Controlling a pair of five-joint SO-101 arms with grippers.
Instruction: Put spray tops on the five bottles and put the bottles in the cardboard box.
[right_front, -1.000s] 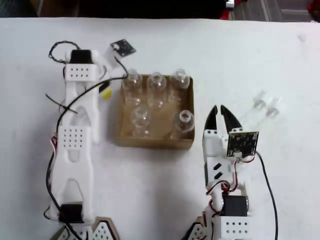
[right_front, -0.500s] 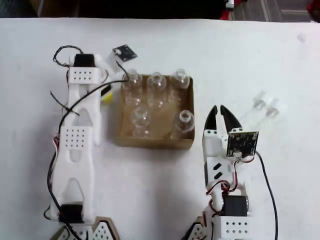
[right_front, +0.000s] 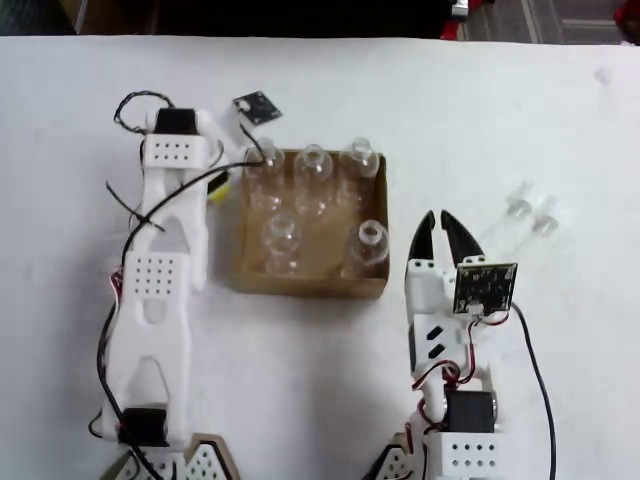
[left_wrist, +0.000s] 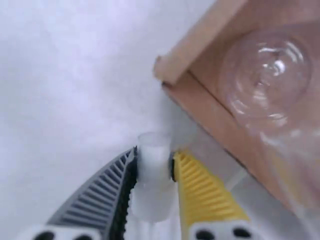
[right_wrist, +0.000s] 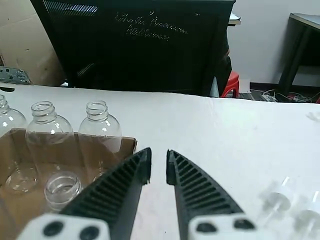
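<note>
Five clear bottles without tops stand in the cardboard box (right_front: 310, 285): three along its far side (right_front: 311, 165) and two nearer (right_front: 281, 240). My left gripper (left_wrist: 154, 162) is shut on a white spray top (left_wrist: 152, 147), just outside the box's corner (left_wrist: 210, 115), beside a bottle (left_wrist: 265, 75). From above, the left gripper (right_front: 225, 180) sits at the box's far left corner. My right gripper (right_front: 440, 225) rests open and holds nothing, to the right of the box. Two more spray tops (right_front: 518, 210) (right_front: 545, 222) lie on the table past it.
The left arm lies along the box's left side with loose black cables (right_front: 150, 215) over it. The white table (right_front: 500, 110) has free room at the far side and right. A black chair (right_wrist: 135, 45) stands beyond the table's far edge.
My left arm has swung a little to the right, bringing its gripper closer to the box's far left corner. The right arm has stayed still.
</note>
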